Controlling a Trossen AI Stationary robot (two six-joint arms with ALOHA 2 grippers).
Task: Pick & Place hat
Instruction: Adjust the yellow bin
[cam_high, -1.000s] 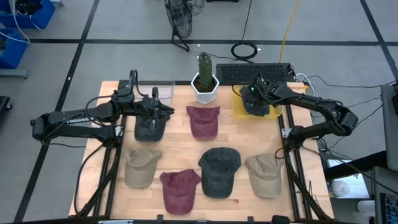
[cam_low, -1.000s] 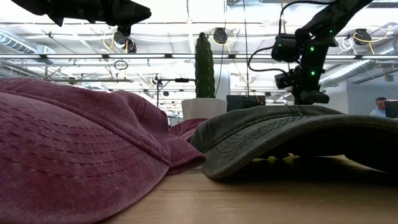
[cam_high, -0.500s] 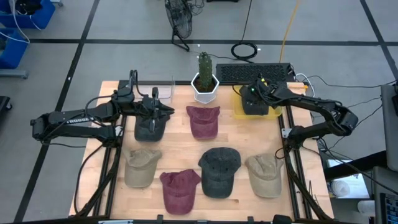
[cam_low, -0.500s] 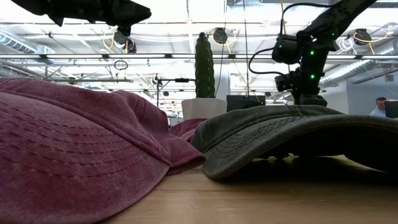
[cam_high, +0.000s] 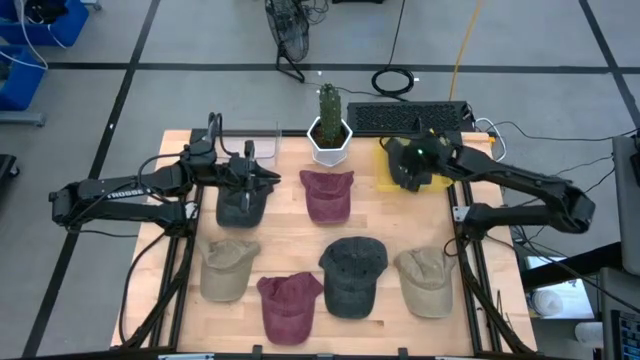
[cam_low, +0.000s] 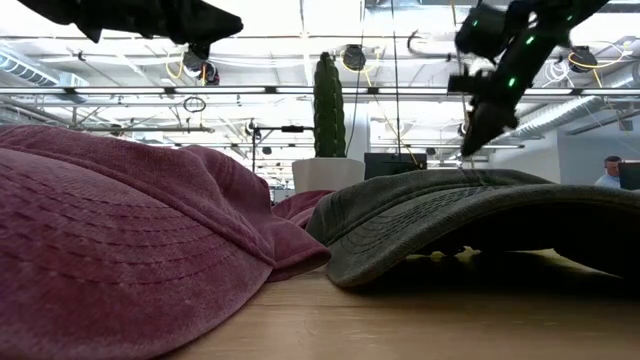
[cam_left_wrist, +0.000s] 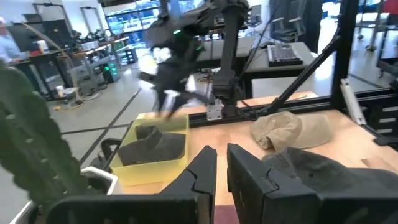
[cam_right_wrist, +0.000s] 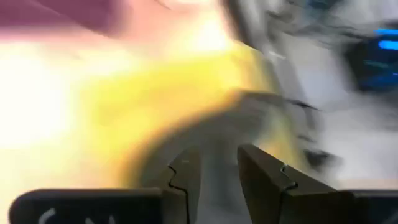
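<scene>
Several caps lie crown-up on the wooden table: dark grey (cam_high: 240, 205), maroon (cam_high: 327, 193), tan (cam_high: 228, 268), maroon (cam_high: 288, 305), dark grey (cam_high: 353, 272), tan (cam_high: 425, 280). Another dark cap (cam_left_wrist: 152, 143) rests inside the yellow bin (cam_high: 385, 178) at the far right corner. My right gripper (cam_high: 405, 166) hovers over that bin, open and blurred by motion; in the low view it (cam_low: 470, 132) hangs tilted above the table. My left gripper (cam_high: 264, 178) is slightly open and waits over the far-left dark grey cap, clear of it.
A potted cactus (cam_high: 329, 125) stands at the far edge between the arms, close to my left gripper. A keyboard (cam_high: 410, 117) lies beyond the bin. A clear container (cam_high: 262, 140) sits at the far left. Bare wood (cam_high: 275, 240) shows between the cap rows.
My right gripper has risen from the yellow bin and tipped to a slant, moving fast in the last half second. It has stayed over the bin. The dark cap stays in the bin.
</scene>
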